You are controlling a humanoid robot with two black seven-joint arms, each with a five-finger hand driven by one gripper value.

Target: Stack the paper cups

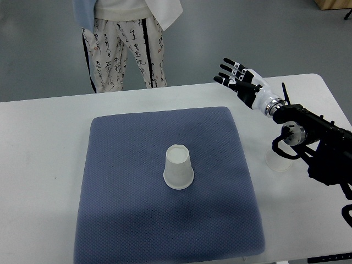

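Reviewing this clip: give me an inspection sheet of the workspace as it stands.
Surface: white table with a blue mat laid flat.
Job's things: one paper cup upside down mid-mat; second cup on the bare table, partly hidden under the right arm.
Clutter: nothing seen.
Hands: right hand raised, fingers spread, empty; left not in view.
Cables: black loop at the right forearm.
Surroundings: person standing behind the table.
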